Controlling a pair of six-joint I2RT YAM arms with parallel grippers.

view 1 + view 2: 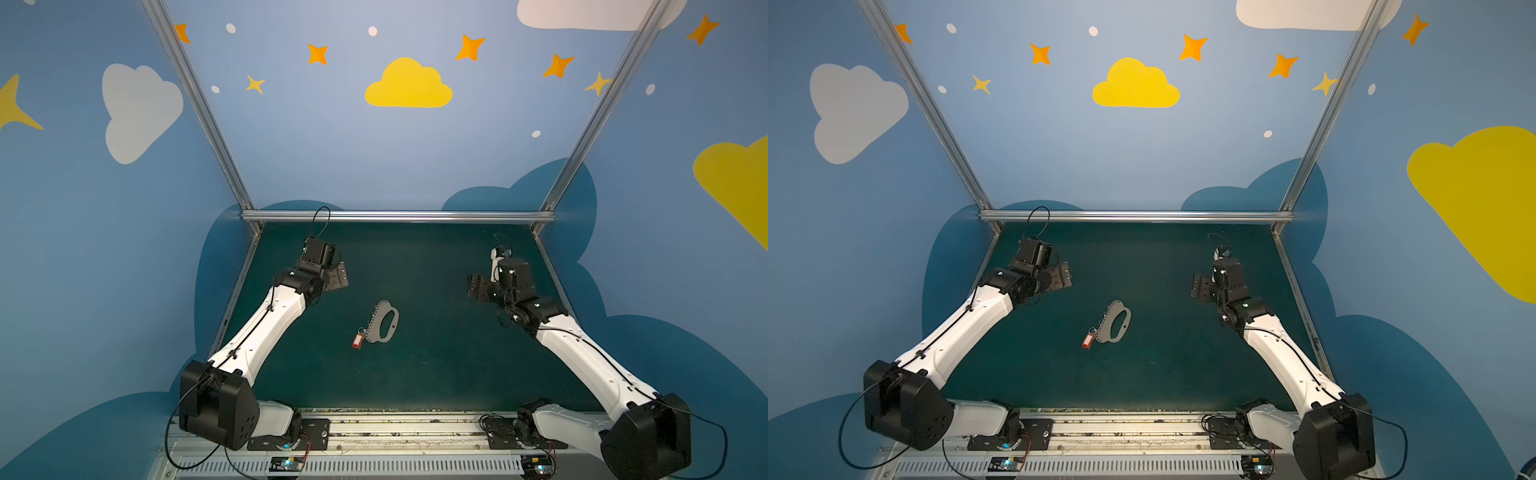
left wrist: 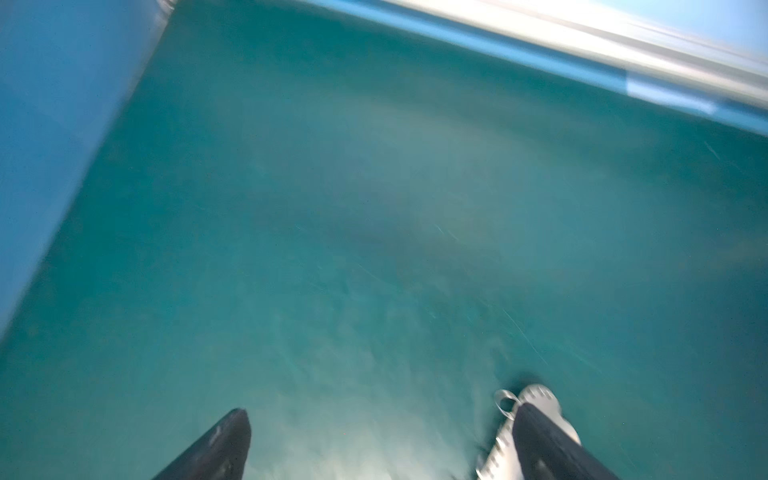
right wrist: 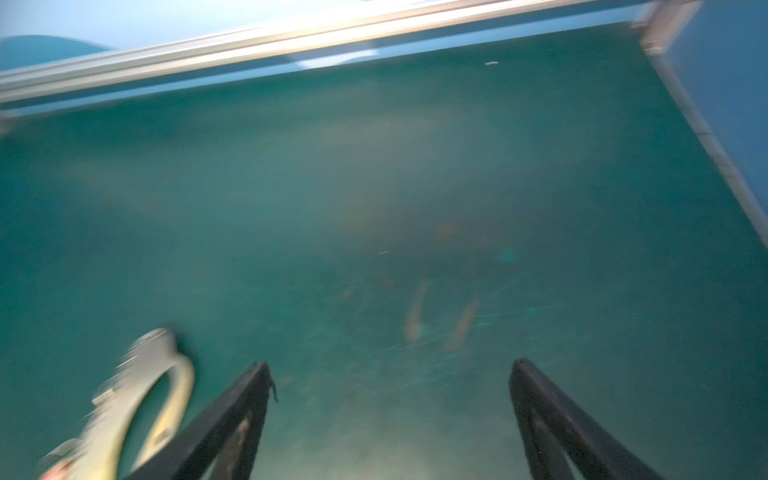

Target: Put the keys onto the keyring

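Closest to you on the bench (image 1: 436, 374), the keys (image 1: 357, 340) lie flat near the middle. The red-orange tag shows plainly, but the metal key itself is too small to make out. Just beyond the tag sits a keyring (image 1: 362, 331), a thin wire loop that seems to touch both the tag and the near end of the grey holed plate (image 1: 386, 322). You cannot confirm at this size whether the loop actually passes through the tag's eye. Farther back, both arms are clear of all that. The left end effector (image 2: 382, 415) has its fingers spread wide with nothing between them, and the right end effector (image 3: 390, 368) is likewise spread and empty. Each is well apart from the plate, which shows only at the edge of the blurred wrist views. Judging from this, the threading looks finished or very nearly so, with the tag joined to a ring at the plate. What is left for you is mainly to check that the joint is real.
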